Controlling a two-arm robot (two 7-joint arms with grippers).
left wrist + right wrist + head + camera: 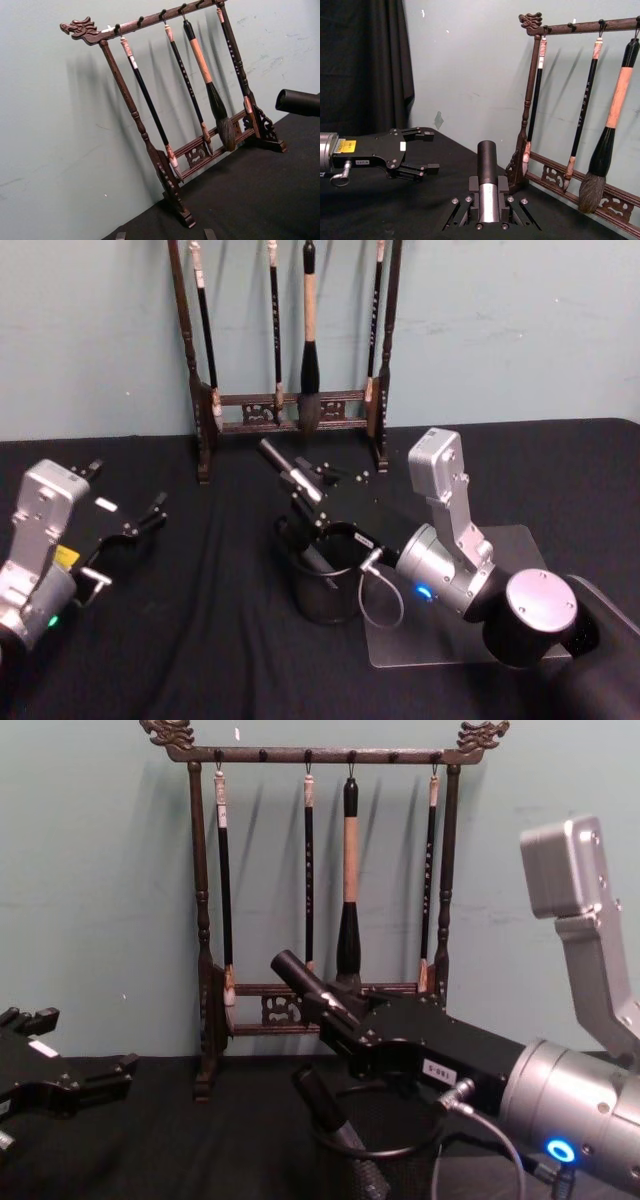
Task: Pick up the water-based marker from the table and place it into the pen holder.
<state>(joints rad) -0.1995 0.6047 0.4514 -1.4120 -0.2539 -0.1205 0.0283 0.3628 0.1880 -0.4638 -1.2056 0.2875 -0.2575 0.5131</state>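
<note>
R gripper (312, 492) is clamping narrow on the water-based marker (283, 467), holding it tilted just above the pen holder (325, 608), free end pointing up and back toward the brush rack (290, 410). A second dark pen (316, 560) is leaning inside the holder. L gripper (128, 486) is sitting wide open, empty, well left of the holder.
</note>
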